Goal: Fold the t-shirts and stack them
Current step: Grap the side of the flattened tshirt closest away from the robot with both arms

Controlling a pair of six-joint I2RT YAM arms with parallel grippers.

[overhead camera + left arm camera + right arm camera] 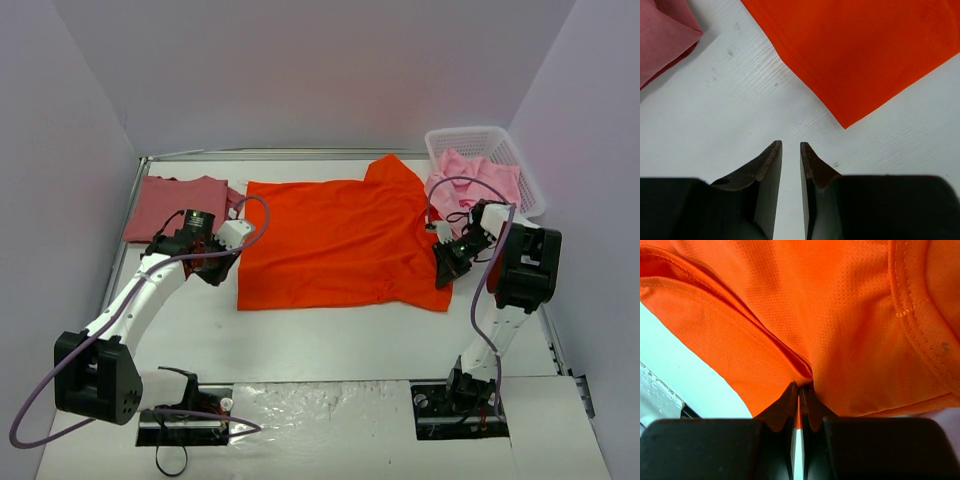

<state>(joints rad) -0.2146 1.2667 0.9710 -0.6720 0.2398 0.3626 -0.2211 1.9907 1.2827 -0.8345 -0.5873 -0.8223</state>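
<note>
Top external view, starting at ten o'clock on the white table (330, 340): a dusty rose-red cloth t-shirt (180, 205) lies there folded into a flat rectangle. Just off its five o'clock corner sits the left gripper (215, 266), well above bare tabletop. On the left wrist camera its dark fingers (771, 160) stand a narrow slit apart, with nothing between them and nothing held. The rose shirt's edge is off at eleven o'clock, and an orange corner lies ahead at one o'clock, clear of the tips.

Across to the centre, the bright orange-red cloth t-shirt (340, 240) is spread out wide and flat, with one sleeve poking up towards one o'clock. At its four o'clock edge the right gripper (444, 272) is down on the cloth. The right wrist camera settles it: the jaws are pinched tight together with a ridge of orange mesh fabric caught between the tips. Folds run away to ten o'clock, and a stitched hem curves past at two o'clock.

Last of all, at two o'clock on the table, a white plastic lattice basket (525, 170) holds a heap of light pink cloth t-shirts (478, 178). They spill over its left rim, just beside the orange sleeve.
</note>
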